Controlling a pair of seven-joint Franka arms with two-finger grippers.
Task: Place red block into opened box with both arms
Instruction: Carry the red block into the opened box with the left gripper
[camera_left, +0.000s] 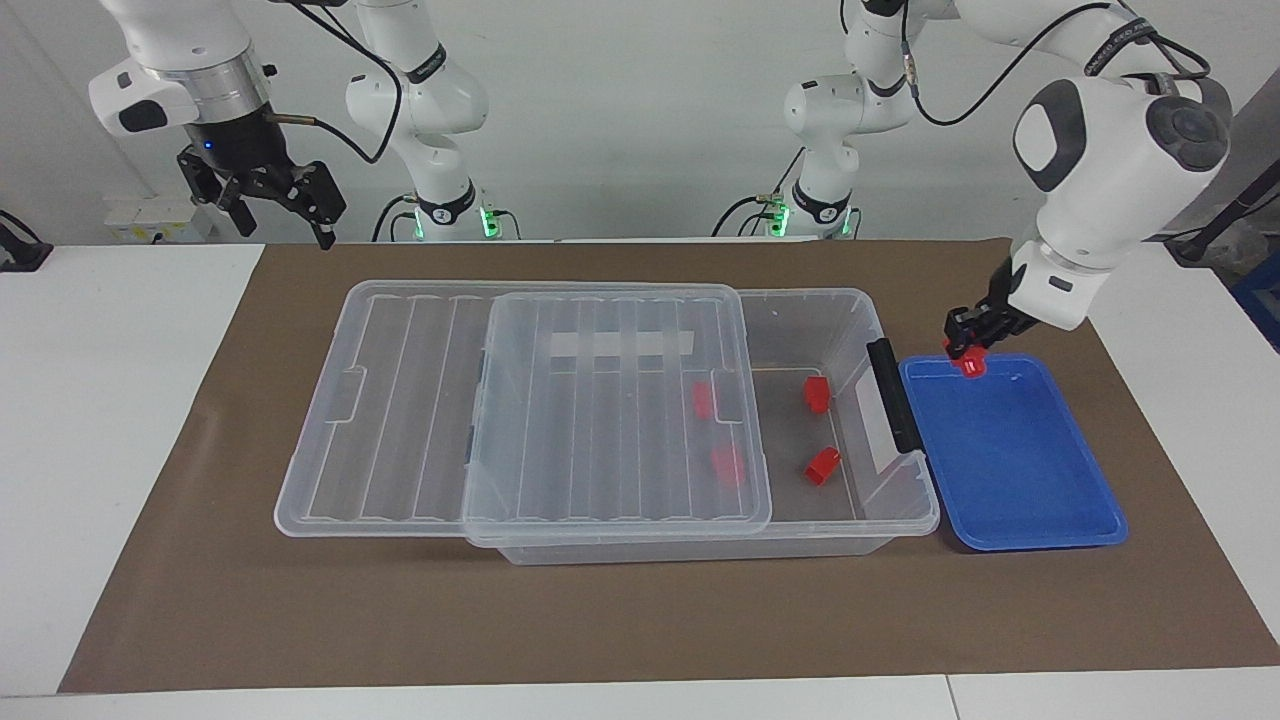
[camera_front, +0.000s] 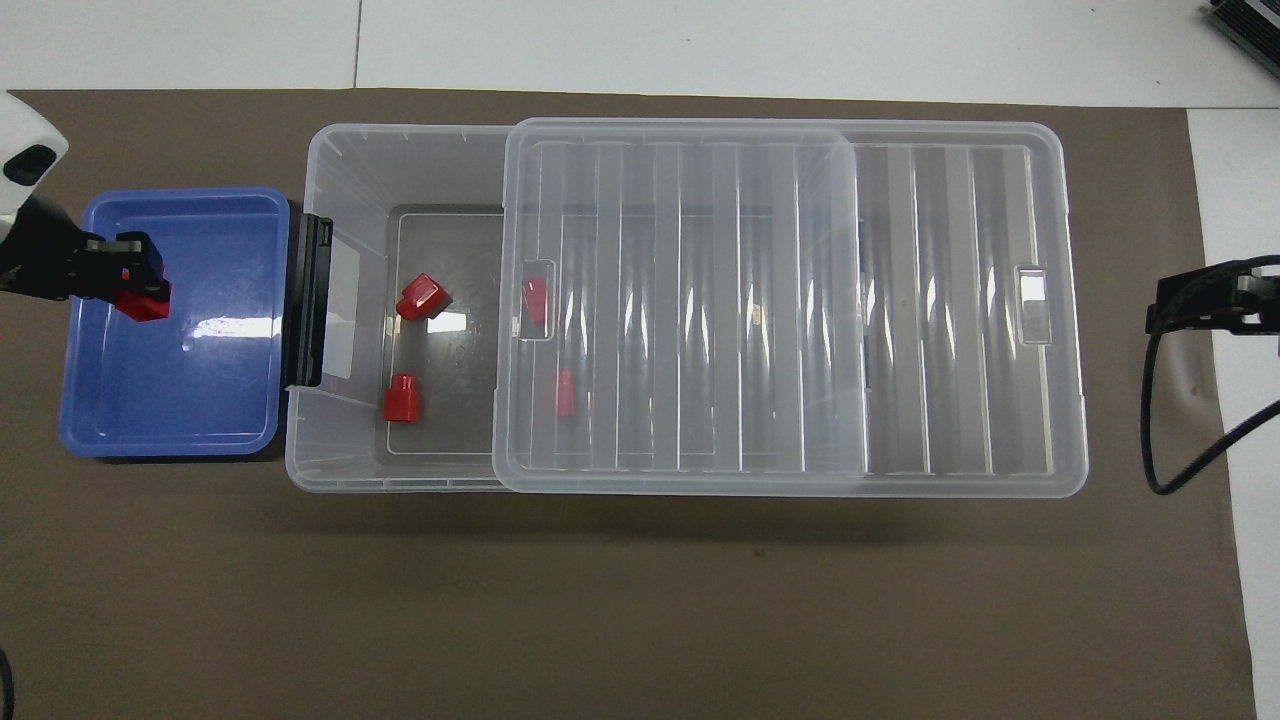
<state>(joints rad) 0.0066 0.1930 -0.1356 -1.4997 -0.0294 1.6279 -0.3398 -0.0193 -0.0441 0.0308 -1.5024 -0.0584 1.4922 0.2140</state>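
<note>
My left gripper (camera_left: 966, 340) is shut on a small red block (camera_left: 970, 364) and holds it in the air over the blue tray (camera_left: 1030, 500). From overhead the block (camera_front: 143, 301) hangs over the tray's outer half. The clear box (camera_left: 905, 505) lies along the mat, its ribbed lid (camera_left: 610, 420) slid toward the right arm's end, so the end by the black handle (camera_left: 893, 395) is uncovered. Two red blocks (camera_left: 817, 394) (camera_left: 822, 465) lie in the uncovered part and two more show through the lid. My right gripper (camera_left: 285, 205) hangs open and empty above the mat's edge.
The blue tray (camera_front: 170, 400) sits against the box's handle end, with nothing lying in it. A brown mat (camera_left: 640, 620) covers the table under the box and tray. Black cables trail from the right wrist (camera_front: 1165, 420).
</note>
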